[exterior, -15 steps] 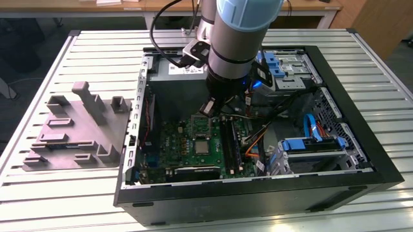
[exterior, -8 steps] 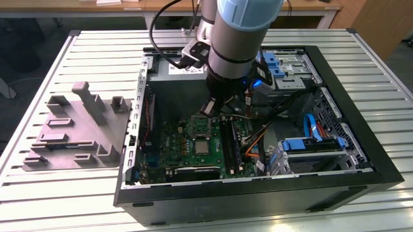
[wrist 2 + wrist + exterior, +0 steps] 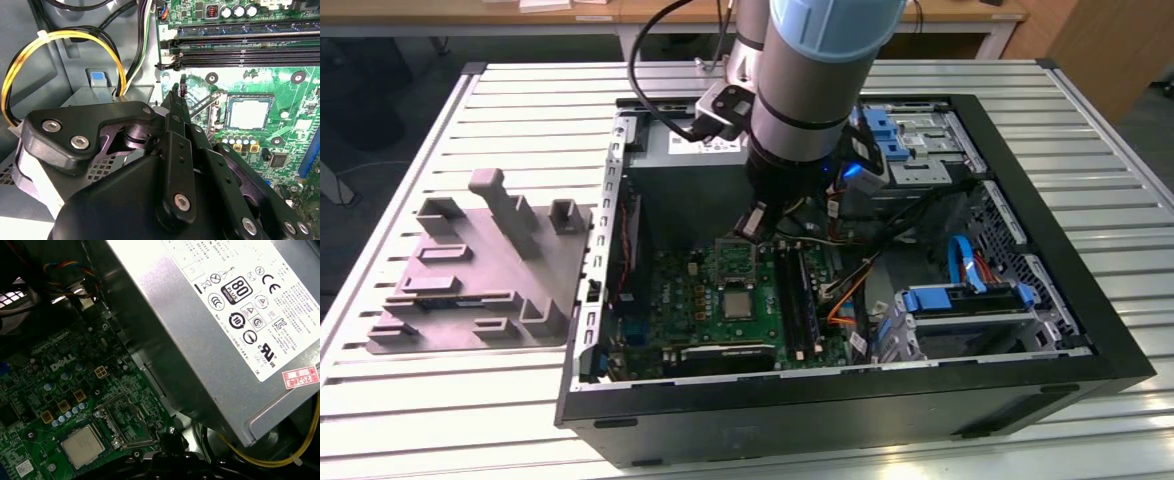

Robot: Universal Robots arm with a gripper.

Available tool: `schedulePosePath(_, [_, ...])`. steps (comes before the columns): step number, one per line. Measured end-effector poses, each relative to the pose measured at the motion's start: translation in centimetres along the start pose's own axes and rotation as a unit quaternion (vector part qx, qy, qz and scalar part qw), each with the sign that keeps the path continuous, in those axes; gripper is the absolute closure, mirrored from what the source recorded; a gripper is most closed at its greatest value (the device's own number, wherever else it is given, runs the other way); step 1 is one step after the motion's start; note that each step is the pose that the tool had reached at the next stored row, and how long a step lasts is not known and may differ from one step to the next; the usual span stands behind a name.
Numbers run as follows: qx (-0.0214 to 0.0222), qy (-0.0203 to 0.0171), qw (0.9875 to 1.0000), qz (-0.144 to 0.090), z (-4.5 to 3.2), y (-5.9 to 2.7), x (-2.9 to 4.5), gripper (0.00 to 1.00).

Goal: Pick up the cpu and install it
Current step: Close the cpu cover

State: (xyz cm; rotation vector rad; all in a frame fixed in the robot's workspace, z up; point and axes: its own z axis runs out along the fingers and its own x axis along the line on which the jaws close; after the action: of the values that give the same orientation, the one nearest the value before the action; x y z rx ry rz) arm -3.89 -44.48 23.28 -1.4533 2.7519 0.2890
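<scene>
The cpu point(image 3: 738, 303) is a small silvery square lying flat in its socket on the green motherboard point(image 3: 687, 300), also seen as cpu point(image 3: 248, 112) and cpu point(image 3: 82, 445). The socket's metal frame point(image 3: 125, 422) stands swung open beside it. My gripper point(image 3: 754, 224) hangs inside the computer case, a little above the board, between the power supply and the cpu. Its black fingers point(image 3: 176, 115) are pressed together with nothing between them, and the tip point(image 3: 170, 433) is clear of the chip.
A big grey power supply point(image 3: 210, 325) with a white label looms close beside the gripper. Yellow and black cables point(image 3: 30, 60) run near it. Memory slots point(image 3: 240, 45), drive bays point(image 3: 961, 300) and the black case walls point(image 3: 854, 400) close in. A grey fixture point(image 3: 480, 270) sits at the exterior view's left.
</scene>
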Motion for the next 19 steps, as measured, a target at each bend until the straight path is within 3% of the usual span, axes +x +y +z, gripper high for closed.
schedulePosePath(5, [-0.002,0.0036,0.9998,-0.021,-0.01,0.05,0.04,0.89])
schedulePosePath(19, [-0.0045,0.0079,0.9989,-0.046,-0.28,0.12,0.03,0.89])
